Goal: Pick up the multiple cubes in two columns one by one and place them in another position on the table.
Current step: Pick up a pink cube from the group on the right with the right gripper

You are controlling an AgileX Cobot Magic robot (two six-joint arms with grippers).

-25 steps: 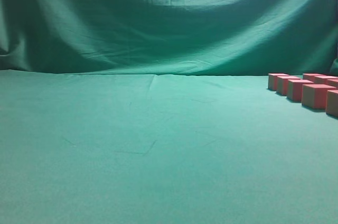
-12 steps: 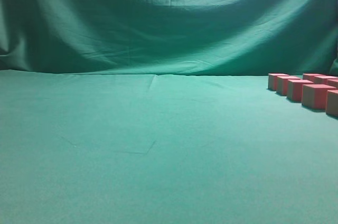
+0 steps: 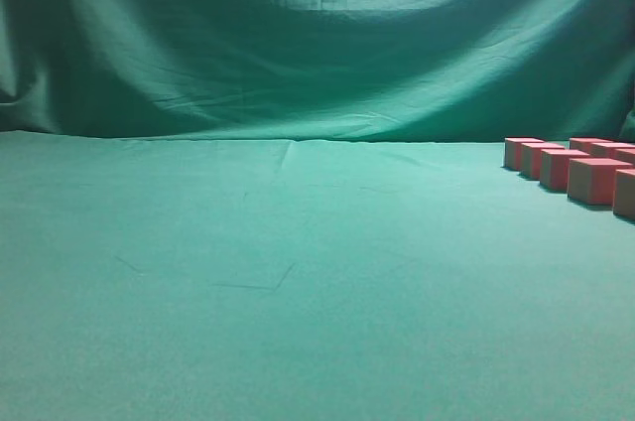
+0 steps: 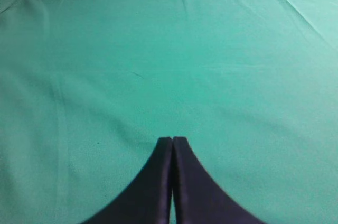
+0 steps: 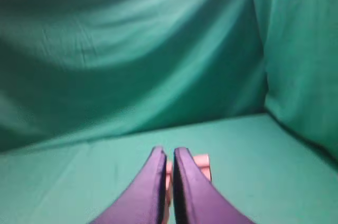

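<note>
1. Ext. view: the table (image 3: 298, 282) is a wide flat surface under matte green cloth w/ faint creases near the middle. Behind it hangs a draped green backdrop (image 3: 317, 44), wrinkled, w/ long sagging folds. The cubes (image 3: 593, 181) sit at the far right edge in two columns running back toward the backdrop; sharp-edged blocks, reddish-pink tops, some duller tan-looking side faces. The rightmost ones are cut by the frame edge. No arm or gripper shows in this view.

2. Left wrist view: the left gripper (image 4: 172, 140) shows as two dark, smooth, curved fingers tapering to narrow tips. Jaws stand together, only a hairline seam betw. them, nothing clamped. Ahead of and to both sides of the tips lies bare green cloth w/ soft straight fold lines; no cubes visible here.

3. Right wrist view (blurred): the right gripper (image 5: 167, 152) has two dark, purplish-looking fingers, jaws drawn together w/ a thin slit betw. them, holding nothing. Just beyond the tips, partly hidden behind them, sit pale pink cubes (image 5: 202, 162) on the cloth; count can't be told. Past them the backdrop rises in broad folds, w/ a second cloth panel to the right of the jaws.
</note>
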